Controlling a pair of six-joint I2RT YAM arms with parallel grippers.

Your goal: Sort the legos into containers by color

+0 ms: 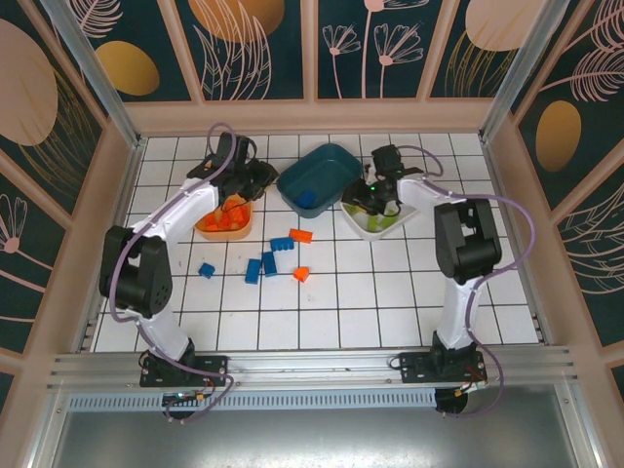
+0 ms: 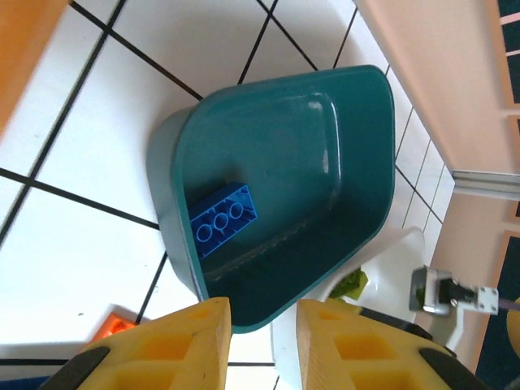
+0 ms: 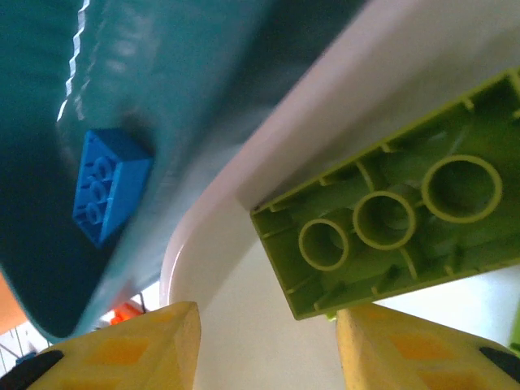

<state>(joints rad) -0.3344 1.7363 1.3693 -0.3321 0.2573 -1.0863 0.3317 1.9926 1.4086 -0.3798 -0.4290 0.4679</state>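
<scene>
We note orange bricks (image 1: 230, 215) in the orange tray (image 1: 202, 230), one blue brick (image 2: 221, 219) in the teal tray (image 2: 325, 162) and a lime brick (image 3: 390, 219) in the white tray (image 3: 213, 244) just ahead of the spread, empty right tool (image 3: 264, 325); left tool (image 2: 264, 315) likewise spread.

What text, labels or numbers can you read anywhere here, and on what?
No text can be read.
Blue brick in the teal tray: no lettering visible.
Green brick, underside showing: no lettering visible.
Loose bricks on the table: too small to tell.
Wall panels: plant drawings, no words.
</scene>
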